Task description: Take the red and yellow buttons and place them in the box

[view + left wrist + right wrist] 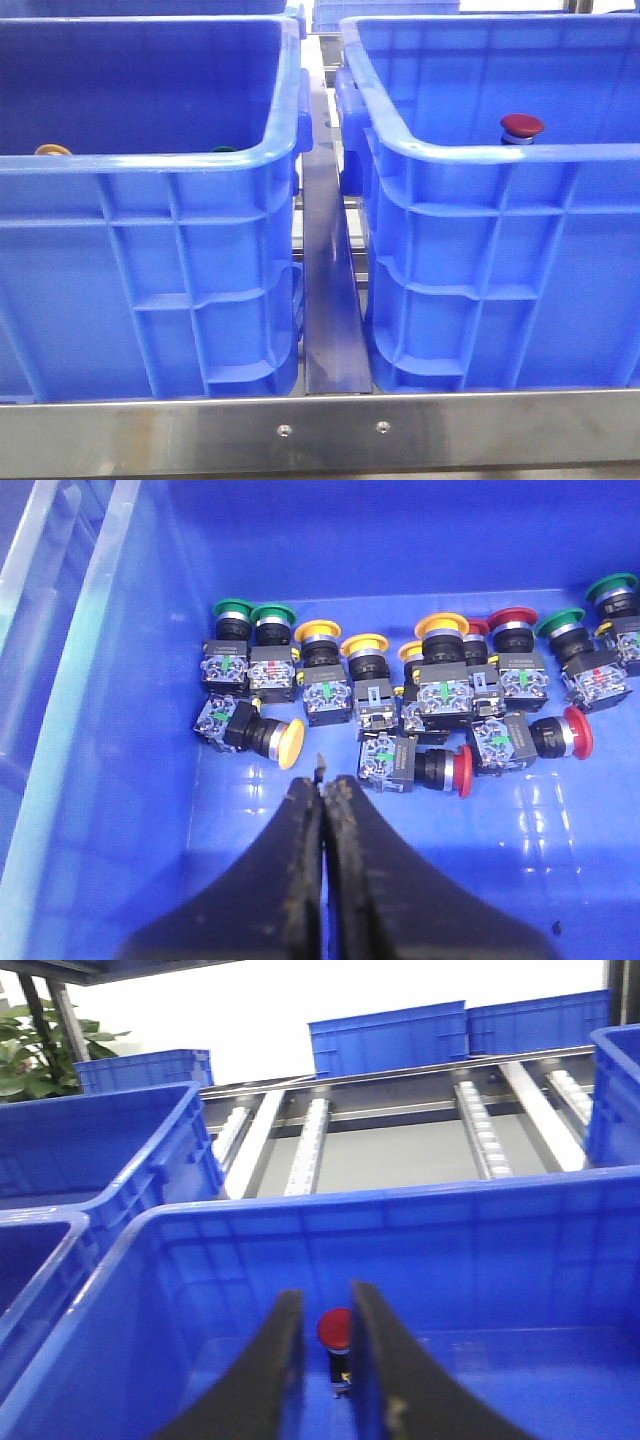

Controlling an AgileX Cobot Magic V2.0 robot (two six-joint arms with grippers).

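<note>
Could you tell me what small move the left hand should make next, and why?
Probably open the left hand: its fingers are shut, just short of the yellow mushroom-head push button lying on its side. The dark red push button already sits in the right-hand blue plastic crate.

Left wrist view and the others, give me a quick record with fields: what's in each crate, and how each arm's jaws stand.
left crate: a heap of red, yellow and green push buttons
left gripper: jaws shut, empty, above the crate floor near the heap
right crate: one red button visible
right gripper: jaws open, the red button beyond them, untouched
</note>
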